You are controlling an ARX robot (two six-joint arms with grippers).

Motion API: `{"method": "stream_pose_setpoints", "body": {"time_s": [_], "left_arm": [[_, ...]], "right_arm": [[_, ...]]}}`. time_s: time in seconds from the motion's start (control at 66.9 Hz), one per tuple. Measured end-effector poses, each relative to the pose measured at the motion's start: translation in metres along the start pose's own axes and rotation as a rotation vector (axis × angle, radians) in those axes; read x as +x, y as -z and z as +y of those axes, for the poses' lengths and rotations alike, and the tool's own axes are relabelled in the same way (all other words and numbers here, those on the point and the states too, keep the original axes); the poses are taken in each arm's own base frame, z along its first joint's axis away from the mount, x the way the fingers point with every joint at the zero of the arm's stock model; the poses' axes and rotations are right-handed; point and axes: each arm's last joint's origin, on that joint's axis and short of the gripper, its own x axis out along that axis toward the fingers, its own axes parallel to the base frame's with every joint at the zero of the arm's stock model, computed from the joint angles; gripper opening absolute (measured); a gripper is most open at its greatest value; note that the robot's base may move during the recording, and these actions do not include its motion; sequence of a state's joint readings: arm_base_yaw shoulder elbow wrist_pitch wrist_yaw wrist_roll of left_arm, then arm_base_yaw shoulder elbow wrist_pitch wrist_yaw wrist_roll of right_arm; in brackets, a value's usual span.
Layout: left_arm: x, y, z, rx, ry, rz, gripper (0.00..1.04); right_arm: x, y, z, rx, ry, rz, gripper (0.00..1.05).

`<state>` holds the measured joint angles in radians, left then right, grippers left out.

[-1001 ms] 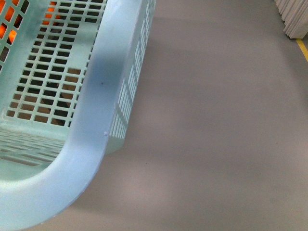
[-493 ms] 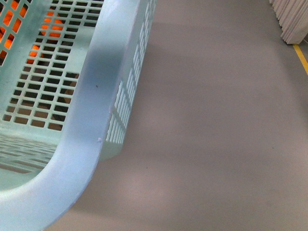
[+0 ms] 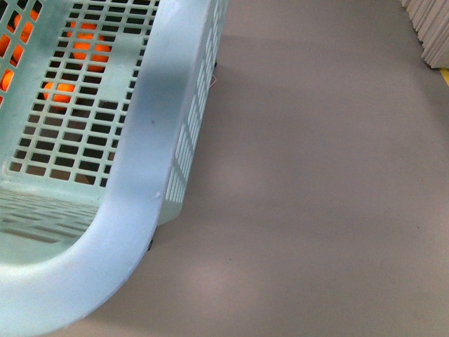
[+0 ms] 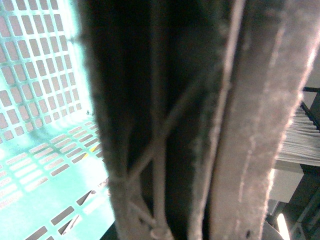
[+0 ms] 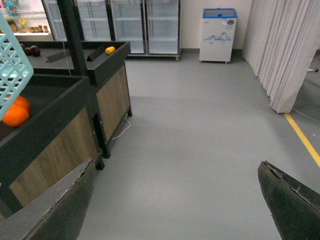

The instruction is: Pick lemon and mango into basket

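1. The basket fills the front view's left side, with tangerines showing through its lattice.
2. The right gripper is spread wide and empty.
3. I cannot tell the left gripper's state (a dark fuzzy surface blocks that view).
4. 1 small yellow fruit lies on the far stand; whether it is the lemon or the mango is unclear.

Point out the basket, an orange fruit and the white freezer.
basket [image 3: 144, 147]: front view, on its wide pale rim.
orange fruit [image 5: 15, 116]: right wrist view, on its skin, in the dark bin.
freezer [image 5: 218, 35]: right wrist view, on its white front.
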<state>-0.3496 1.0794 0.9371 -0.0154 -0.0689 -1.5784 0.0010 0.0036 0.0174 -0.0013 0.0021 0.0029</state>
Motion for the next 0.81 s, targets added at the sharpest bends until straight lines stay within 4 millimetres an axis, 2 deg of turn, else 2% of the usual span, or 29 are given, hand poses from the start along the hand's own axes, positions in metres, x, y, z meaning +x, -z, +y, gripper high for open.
{"method": "stream_pose_setpoints", "body": {"time_s": [0.807], "left_arm": [[0.0004, 0.0001, 0.0005, -0.001, -0.003, 0.004, 0.16]], "right_arm": [[0.0001, 0.0001, -0.0001, 0.0, 0.002, 0.001, 0.96]]}}
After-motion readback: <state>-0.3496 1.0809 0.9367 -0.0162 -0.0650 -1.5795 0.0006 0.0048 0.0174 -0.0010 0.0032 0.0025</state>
